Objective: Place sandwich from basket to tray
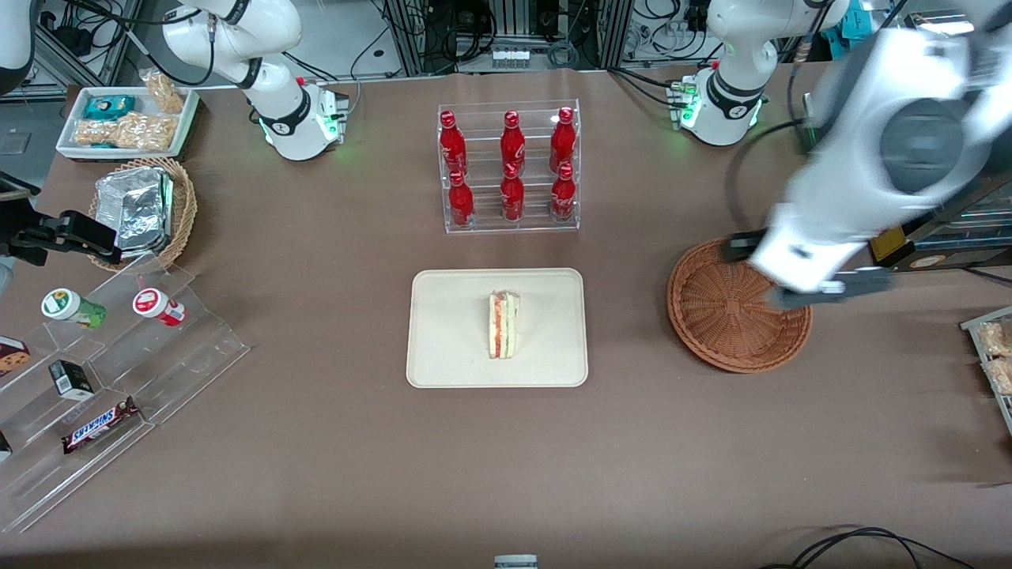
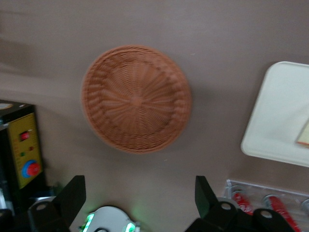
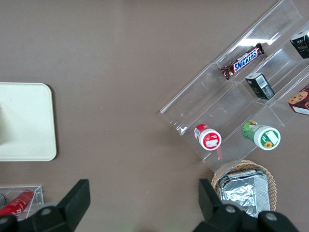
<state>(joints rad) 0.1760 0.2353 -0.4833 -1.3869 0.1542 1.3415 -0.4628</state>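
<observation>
The sandwich (image 1: 504, 324) lies on the cream tray (image 1: 451, 348) at the middle of the table, its layered filling edge showing. The reddish-brown wicker basket (image 1: 727, 316) is empty and sits beside the tray, toward the working arm's end. My left gripper (image 1: 791, 273) hangs high over the basket's rim, open and empty. In the left wrist view the gripper (image 2: 139, 186) has its fingers wide apart with nothing between them. That view also shows the empty basket (image 2: 136, 99), the tray (image 2: 275, 116) and a corner of the sandwich (image 2: 304, 134).
An acrylic rack of red bottles (image 1: 510, 170) stands farther from the camera than the tray. A tan basket with foil packets (image 1: 142, 209), a white snack tray (image 1: 126, 118) and a stepped acrylic display (image 1: 103, 348) lie toward the parked arm's end. A control box (image 2: 24, 150) sits near the basket.
</observation>
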